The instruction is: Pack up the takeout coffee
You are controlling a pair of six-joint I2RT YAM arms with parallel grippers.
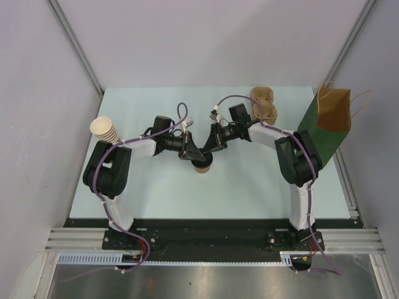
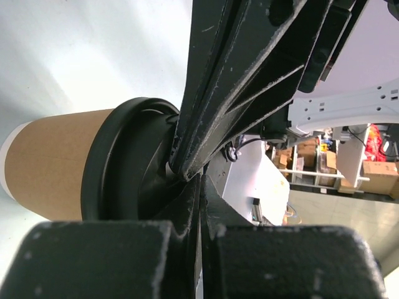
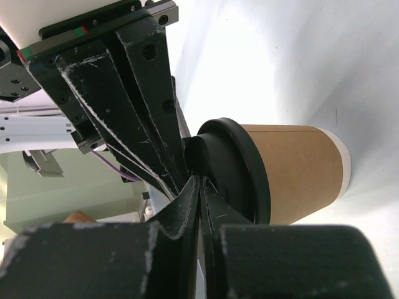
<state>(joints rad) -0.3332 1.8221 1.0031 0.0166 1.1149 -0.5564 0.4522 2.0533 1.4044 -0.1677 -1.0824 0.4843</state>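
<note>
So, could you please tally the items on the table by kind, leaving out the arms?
lidded coffee cup: 1
stack of lidless cups: 1
paper bag: 1
brown cup carrier: 1
Total: 4

L pincer (image 1: 197, 158), R pincer (image 1: 210, 154): both closed

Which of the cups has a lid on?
The brown cup mid-table, with a black lid; the pale stacked cups at left are lidless.
</note>
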